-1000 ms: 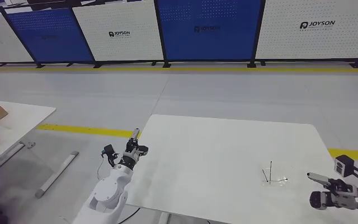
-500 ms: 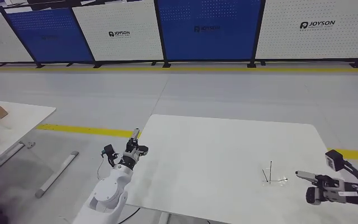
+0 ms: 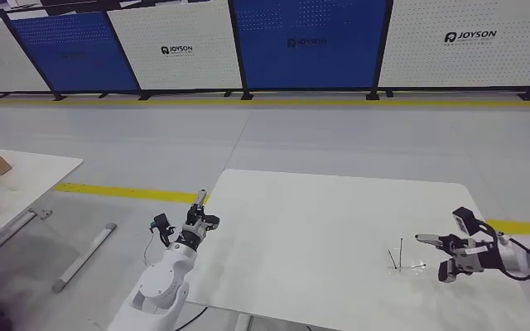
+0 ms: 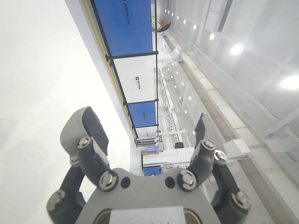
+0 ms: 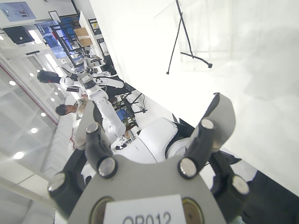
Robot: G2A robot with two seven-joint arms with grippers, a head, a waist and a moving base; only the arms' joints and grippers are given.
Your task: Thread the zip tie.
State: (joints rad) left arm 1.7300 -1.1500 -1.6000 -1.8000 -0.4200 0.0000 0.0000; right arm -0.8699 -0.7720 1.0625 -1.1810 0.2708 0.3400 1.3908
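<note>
Three black zip ties (image 5: 184,30) (image 3: 401,252) lie loose on the white table (image 3: 315,223) (image 5: 140,24), close to its right edge and nearer the near edge than the far one. Two long ones cross each other in a narrow X, each with its small square head at one end. A third, shorter and slightly curved, runs across the foot of one of the long ones, its head pointing towards the right edge. None of them is threaded, and each tail lies free. Faint straight outlines around them suggest a clear sheet beneath, though the glare on the tabletop makes that hard to confirm. The right gripper (image 3: 431,256) (image 5: 154,108) is just beside the ties on the right-edge side, pointing in across the table at them but apart from them. Its two fingers (image 5: 219,108) are spread wide with nothing between them. The left gripper (image 3: 200,203) (image 4: 147,127) is well apart from all this, at the table's left edge near the far left corner, aimed away along that edge. Its dark ribbed pads (image 4: 95,129) also stand wide apart and hold nothing, with bare tabletop (image 4: 35,71) to one side of them. Beyond the far edge of the table the grey floor carries a yellow line (image 3: 124,192). Behind that stands a row of blue and white perforated panels (image 3: 306,41). Off the left edge, across a gap of floor, the corner of a second white table (image 3: 33,178) comes into the top view.
</note>
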